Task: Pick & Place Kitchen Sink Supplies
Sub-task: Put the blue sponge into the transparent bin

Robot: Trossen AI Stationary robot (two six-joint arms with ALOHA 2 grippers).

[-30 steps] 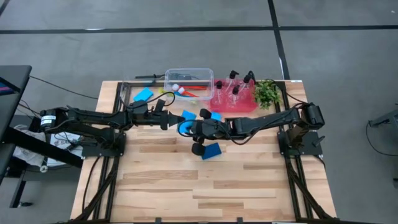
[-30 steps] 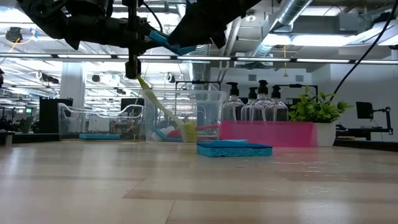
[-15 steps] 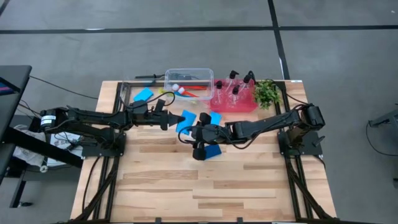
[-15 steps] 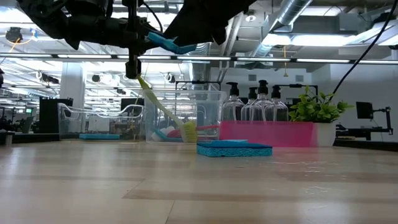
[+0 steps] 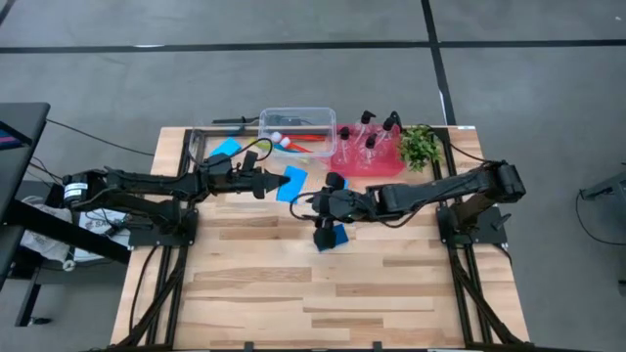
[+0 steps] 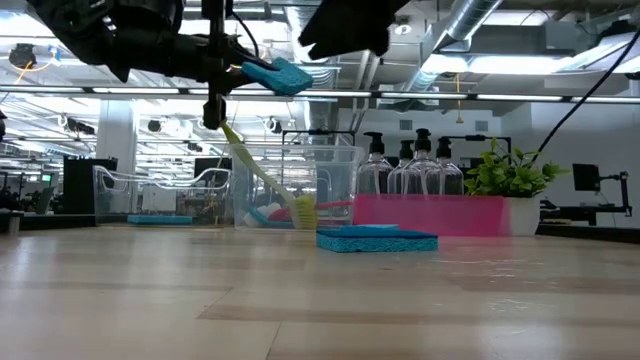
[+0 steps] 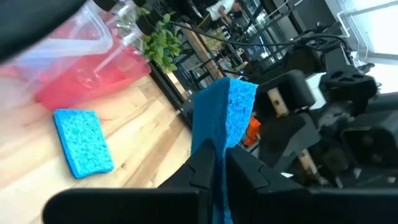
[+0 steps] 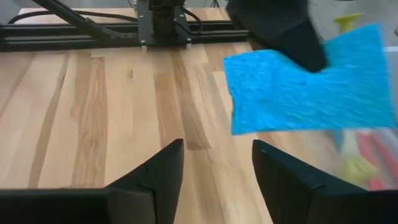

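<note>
A blue sponge (image 5: 291,183) hangs high above the table's middle, with my left gripper (image 5: 268,182) shut on it. In the low view the sponge (image 6: 285,75) sticks out past the left gripper (image 6: 235,70). My right gripper (image 5: 315,207) stands open just right of the sponge, apart from it, and its fingers (image 8: 155,168) have nothing between them. A second sponge (image 5: 333,238) lies flat under the right arm. A third (image 7: 83,142) lies beside the red tray (image 5: 367,161), and another (image 5: 226,148) lies at the far left. My left gripper pinches the sponge's edge nearest the left arm (image 7: 214,163) between its two fingers, one on each broad face. The fingers come level from the table's left. The sponge juts out beyond them toward the right arm, tilted and lifted clear of the table.
At the table's far edge stands a clear tub (image 5: 298,127) with red brushes in it. The red tray holds pump bottles (image 6: 405,170), and a small plant (image 5: 419,145) stands to its right. A yellow-green brush (image 6: 262,175) slants down by the tub. The near half is bare wood.
My right gripper has let go of the blue sponge and drawn back toward the table's right edge, rising a little. The sponge stays in my left gripper, which has turned, tilting the sponge.
</note>
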